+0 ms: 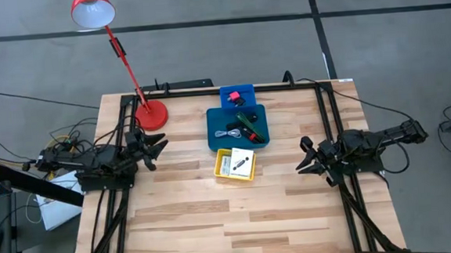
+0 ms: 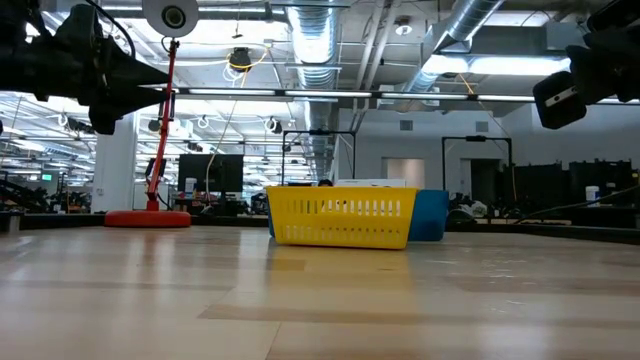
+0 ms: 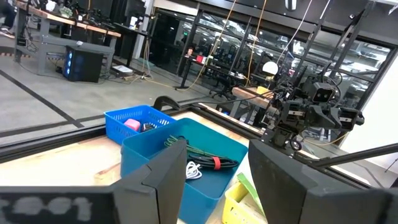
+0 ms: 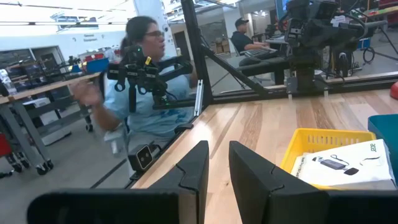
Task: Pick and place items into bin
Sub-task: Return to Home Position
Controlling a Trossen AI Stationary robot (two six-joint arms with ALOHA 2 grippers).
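Observation:
Three bins stand at the table's middle. A small blue bin (image 1: 237, 95) at the far side holds a pink-red piece (image 3: 132, 124). A larger blue bin (image 1: 217, 119) holds black cable with a green-and-black stick (image 1: 246, 123) and a thin white wire piece (image 3: 194, 171). A yellow bin (image 1: 220, 171) nearest the front holds flat white printed cards (image 4: 348, 165). My left gripper (image 1: 158, 146) hovers open at the table's left, pointing level at the bins. My right gripper (image 1: 306, 157) hovers at the right with a narrow gap between its fingers and nothing in it.
A red desk lamp stands with its base (image 1: 151, 114) at the far left corner, near my left gripper. Bare wood (image 1: 231, 220) covers the table's near half. A person (image 4: 146, 81) sits beyond the table's left side, behind my left arm.

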